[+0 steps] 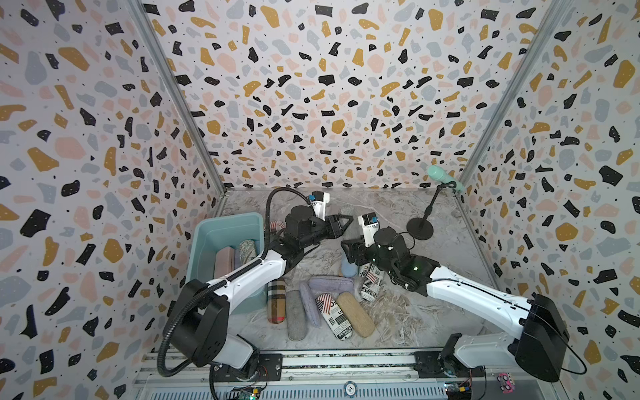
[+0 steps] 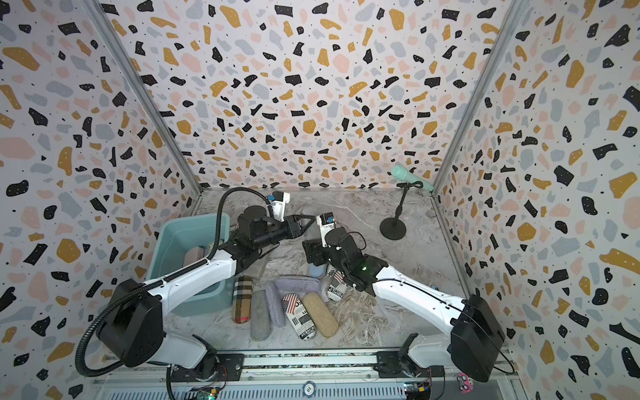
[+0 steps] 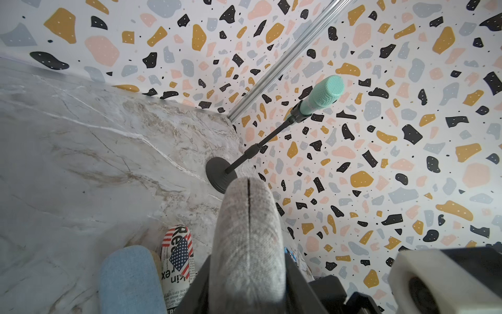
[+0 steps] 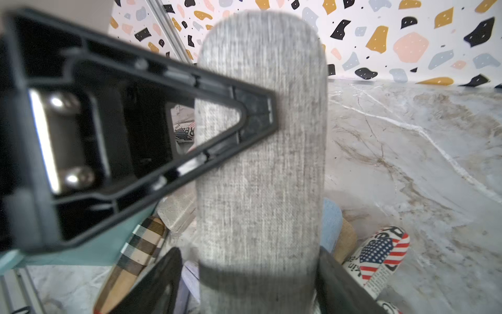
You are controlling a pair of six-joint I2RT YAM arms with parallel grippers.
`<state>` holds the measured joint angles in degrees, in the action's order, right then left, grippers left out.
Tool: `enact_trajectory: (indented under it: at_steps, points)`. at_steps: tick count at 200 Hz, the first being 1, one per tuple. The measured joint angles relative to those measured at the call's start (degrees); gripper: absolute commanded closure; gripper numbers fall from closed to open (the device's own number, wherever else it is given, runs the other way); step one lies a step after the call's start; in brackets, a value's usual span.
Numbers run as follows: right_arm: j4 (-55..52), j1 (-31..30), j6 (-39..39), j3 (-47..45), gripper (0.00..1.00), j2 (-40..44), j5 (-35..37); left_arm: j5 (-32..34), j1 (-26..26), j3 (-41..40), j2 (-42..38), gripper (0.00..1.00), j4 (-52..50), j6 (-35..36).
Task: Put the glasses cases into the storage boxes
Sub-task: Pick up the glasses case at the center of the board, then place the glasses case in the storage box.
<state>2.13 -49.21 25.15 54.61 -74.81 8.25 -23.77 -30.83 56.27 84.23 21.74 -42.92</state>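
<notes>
Mid-air handover: L gripper (image 1: 347,221) clamps grey case (image 3: 247,239); R gripper (image 4: 252,271) jaws parted, one clear of it. Risk, we judge: case pivots, slips, falls outside tub (image 1: 225,235).

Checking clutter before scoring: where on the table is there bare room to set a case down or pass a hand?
Bare marble lies along the back wall left of the microphone stand, and at the front between the tan case and the right arm. Crowded: the cases heaped beside the teal tub, and mid-table where the left claw and right claw meet.
</notes>
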Motion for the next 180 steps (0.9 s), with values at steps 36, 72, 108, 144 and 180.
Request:
enact_trajectory:
  at_steps: [36,72,108,144,180]
  points:
    - [-1.73,0.00,0.09,-0.70,0.17,3.04,-0.07,1.99,3.82,-0.02,-0.33,0.59,-2.23,0.31]
    - [-1.84,0.63,0.83,-4.68,0.17,9.68,0.11,3.06,6.47,-0.04,-0.79,0.62,-2.86,0.26]
    - [-3.43,3.76,0.44,-4.96,0.17,9.55,0.15,3.91,7.91,-0.52,-3.39,0.63,-4.07,1.40]
    - [-3.54,7.98,1.40,-8.17,0.17,13.70,-1.25,10.12,8.35,3.69,-7.87,0.64,-14.05,6.21]
    - [-2.89,11.13,1.57,-8.57,0.17,16.83,-2.82,24.22,9.14,14.38,-12.74,0.63,-32.61,13.64]
